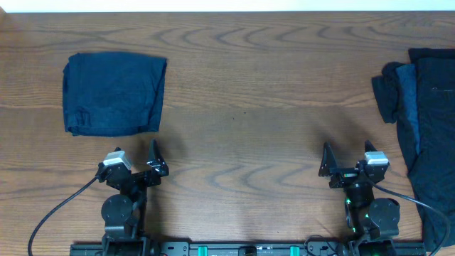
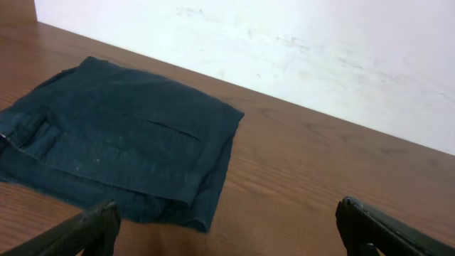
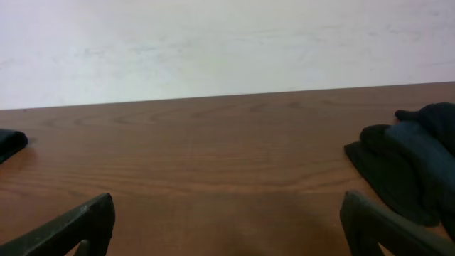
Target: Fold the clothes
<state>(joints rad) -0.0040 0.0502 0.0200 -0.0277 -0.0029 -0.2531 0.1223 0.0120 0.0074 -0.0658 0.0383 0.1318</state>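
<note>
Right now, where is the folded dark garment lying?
In the overhead view the folded garment lies on the robot's left side of the table, toward the far edge, far from the rumpled clothes at the right edge.

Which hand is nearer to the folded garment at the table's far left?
Left. The left hand sits open just short of the folded garment, on the robot's side; the right hand, also open, is far across the table beside the unfolded pile.

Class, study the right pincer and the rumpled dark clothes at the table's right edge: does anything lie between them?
Nothing visible does: only bare table separates the open right pincer from the rumpled clothes.
</note>
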